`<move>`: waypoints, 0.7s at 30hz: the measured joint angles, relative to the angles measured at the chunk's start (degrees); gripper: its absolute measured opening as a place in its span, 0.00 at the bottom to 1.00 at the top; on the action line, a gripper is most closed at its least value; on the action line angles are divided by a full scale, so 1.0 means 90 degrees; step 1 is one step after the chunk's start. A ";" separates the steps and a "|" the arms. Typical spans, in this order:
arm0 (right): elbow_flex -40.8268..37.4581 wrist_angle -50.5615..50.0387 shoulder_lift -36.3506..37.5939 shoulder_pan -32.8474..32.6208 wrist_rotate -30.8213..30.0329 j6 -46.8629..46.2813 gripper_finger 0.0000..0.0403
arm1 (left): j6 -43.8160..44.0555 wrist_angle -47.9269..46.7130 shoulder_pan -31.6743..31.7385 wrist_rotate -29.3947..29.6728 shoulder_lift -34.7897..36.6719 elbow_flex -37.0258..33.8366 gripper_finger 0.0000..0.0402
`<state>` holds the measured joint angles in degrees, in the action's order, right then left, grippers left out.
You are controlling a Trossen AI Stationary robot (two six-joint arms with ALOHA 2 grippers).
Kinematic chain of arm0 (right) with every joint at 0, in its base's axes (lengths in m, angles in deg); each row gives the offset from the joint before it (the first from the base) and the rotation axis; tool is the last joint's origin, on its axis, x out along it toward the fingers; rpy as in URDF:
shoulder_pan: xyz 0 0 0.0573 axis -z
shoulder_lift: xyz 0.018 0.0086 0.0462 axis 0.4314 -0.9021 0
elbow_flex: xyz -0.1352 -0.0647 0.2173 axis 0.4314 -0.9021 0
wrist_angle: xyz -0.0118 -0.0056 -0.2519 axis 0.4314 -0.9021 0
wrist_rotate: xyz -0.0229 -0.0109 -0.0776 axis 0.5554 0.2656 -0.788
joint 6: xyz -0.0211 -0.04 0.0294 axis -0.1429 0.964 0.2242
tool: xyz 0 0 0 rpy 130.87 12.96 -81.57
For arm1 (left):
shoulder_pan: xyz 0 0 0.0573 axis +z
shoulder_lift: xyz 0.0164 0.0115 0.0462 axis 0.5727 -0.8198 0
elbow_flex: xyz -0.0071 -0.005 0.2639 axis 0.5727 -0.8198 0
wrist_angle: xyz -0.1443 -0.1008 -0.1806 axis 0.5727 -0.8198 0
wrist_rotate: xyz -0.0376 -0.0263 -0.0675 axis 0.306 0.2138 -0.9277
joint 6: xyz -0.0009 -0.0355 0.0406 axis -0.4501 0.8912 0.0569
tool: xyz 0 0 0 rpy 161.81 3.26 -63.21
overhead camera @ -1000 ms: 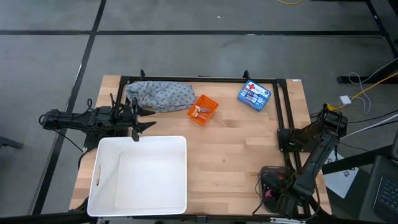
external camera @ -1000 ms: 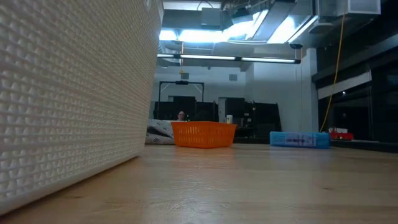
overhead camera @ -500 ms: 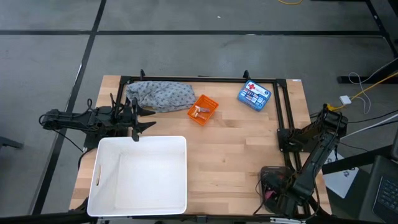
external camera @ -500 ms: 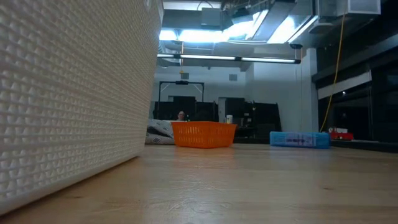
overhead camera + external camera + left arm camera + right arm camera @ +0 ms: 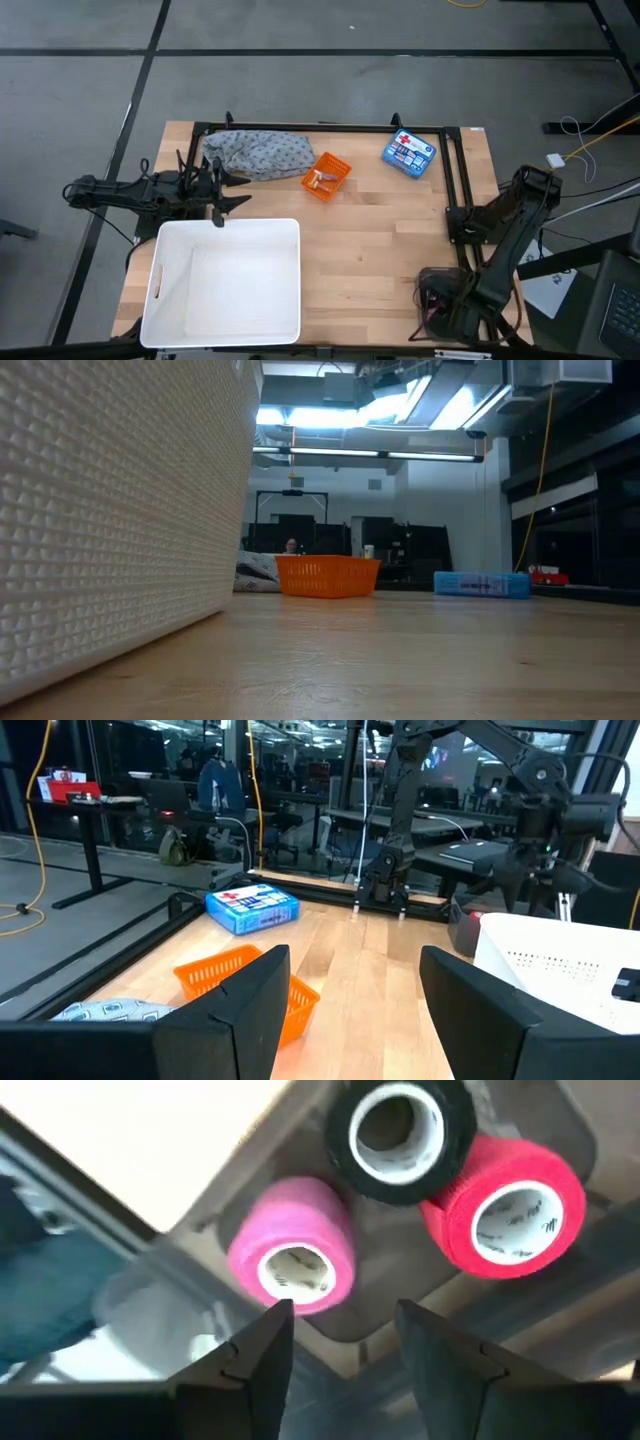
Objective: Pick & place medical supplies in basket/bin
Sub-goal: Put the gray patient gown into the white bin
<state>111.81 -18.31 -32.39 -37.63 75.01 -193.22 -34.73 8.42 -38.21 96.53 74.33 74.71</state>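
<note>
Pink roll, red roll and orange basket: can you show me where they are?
Pink roll (image 5: 292, 1258): right wrist view, on its pink outer wrap.
Red roll (image 5: 510, 1202): right wrist view, on its red side near the white core.
Orange basket (image 5: 337, 164): high view, on its far rim.

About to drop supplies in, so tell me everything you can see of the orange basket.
The orange basket is a small square plastic one with latticed sides, standing upright on the wooden table, turned at an angle to its edges. It sits apart from both arms, right beside the grey patterned cloth, left of the blue box. Something small and pale lies inside.
</note>
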 joint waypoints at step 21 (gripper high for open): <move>0.0012 0.3286 0.1437 0.0099 -0.4502 0.3493 0.41 | -0.0419 -0.0017 -0.0001 0.0507 0.0015 0.0007 0.56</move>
<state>111.92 11.27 -19.46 -36.74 34.49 -161.78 -38.50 8.26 -38.22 101.09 74.47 74.77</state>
